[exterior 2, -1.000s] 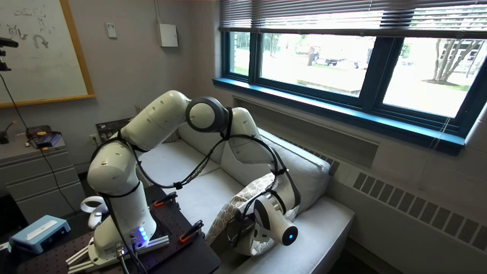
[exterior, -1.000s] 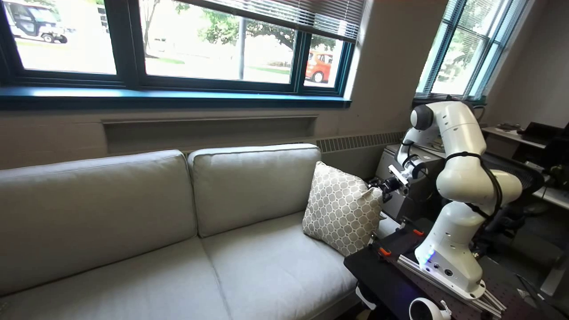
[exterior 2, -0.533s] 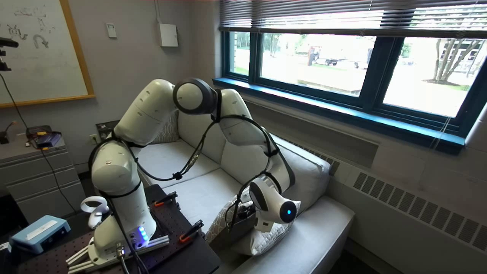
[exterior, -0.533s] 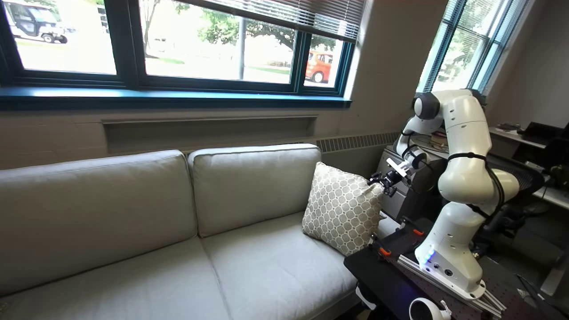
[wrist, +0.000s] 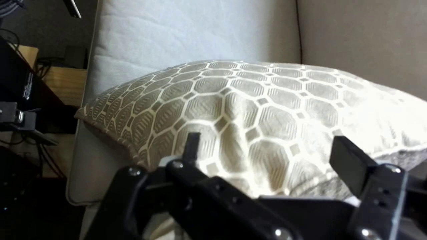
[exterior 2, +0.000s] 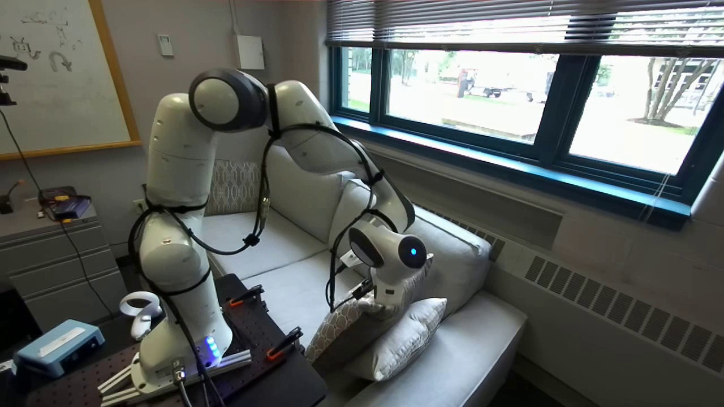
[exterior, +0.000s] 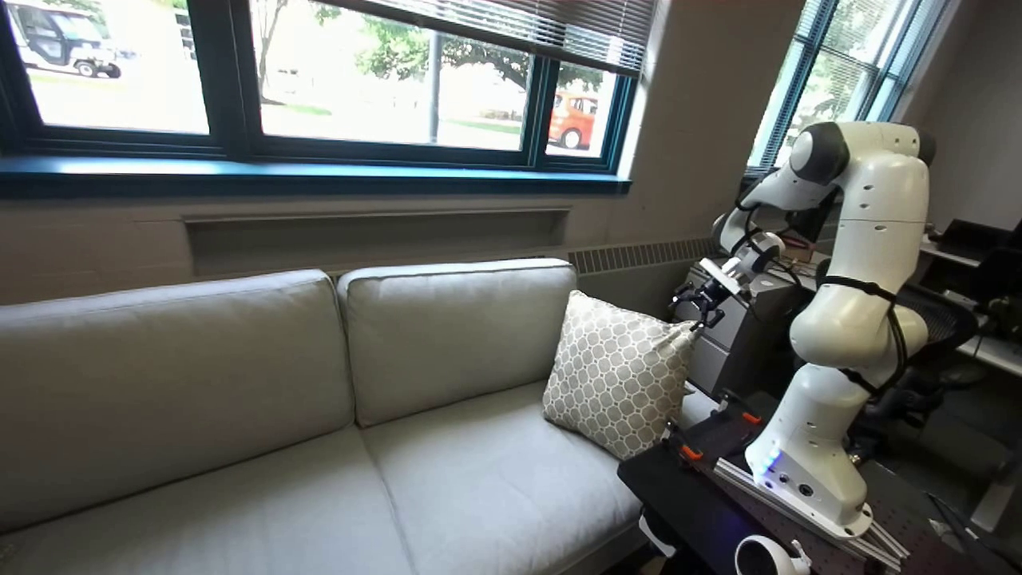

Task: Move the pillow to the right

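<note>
The pillow (exterior: 611,375), beige with a white lattice pattern, leans at the right end of the sofa. It also shows in an exterior view (exterior 2: 339,325), partly behind the wrist, and in the wrist view (wrist: 247,110). My gripper (exterior: 687,314) is at its upper right corner, with the lower finger at or touching the corner tip. In the wrist view the gripper (wrist: 265,138) is wide open above the creased pillow, with nothing clamped between the fingers. In an exterior view the arm's wrist hides most of the gripper (exterior 2: 359,289).
A smaller white pillow (exterior 2: 404,342) lies between the patterned pillow and the sofa armrest (exterior 2: 469,353). The backrest (exterior: 463,335) stands behind. The robot's black table (exterior: 679,491) with orange-tipped clamps (exterior: 691,453) borders the sofa. Another patterned pillow (exterior 2: 233,186) is at the sofa's far end.
My gripper has risen. The pillow's upper right corner has moved up and outward; the rest of it stays put. The white pillow shows more now.
</note>
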{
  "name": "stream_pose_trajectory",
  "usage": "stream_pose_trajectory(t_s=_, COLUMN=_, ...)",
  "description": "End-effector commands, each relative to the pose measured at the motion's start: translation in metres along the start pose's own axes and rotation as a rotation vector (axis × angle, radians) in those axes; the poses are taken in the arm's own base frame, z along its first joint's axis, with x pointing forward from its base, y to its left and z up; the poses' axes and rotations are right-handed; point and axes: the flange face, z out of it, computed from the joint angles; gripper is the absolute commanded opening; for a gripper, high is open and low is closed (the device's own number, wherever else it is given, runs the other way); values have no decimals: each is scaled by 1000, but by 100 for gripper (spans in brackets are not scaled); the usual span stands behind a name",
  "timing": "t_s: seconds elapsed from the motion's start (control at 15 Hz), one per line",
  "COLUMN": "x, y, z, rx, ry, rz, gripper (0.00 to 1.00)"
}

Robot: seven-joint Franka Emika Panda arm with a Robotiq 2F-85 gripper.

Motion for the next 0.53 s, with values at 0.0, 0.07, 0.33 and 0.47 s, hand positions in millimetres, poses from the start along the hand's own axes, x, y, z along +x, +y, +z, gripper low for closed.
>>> stream_pose_trajectory(t_s=0.0, x=-70, y=-27, z=-13, rx=-36, ry=97, rz=-88, gripper=100)
stream_pose_trajectory(t_s=0.07, x=-87, y=-38, z=-11, rx=-61, ry=119, rz=-126, gripper=100)
stream_pose_trajectory(t_s=0.33, x=-161, y=-85, z=17, rx=-254, ry=80, rz=-335, gripper=100)
stream_pose_trajectory(t_s=0.47, x=-192, y=-101, z=37, rx=-335, ry=39, rz=-428, gripper=100)
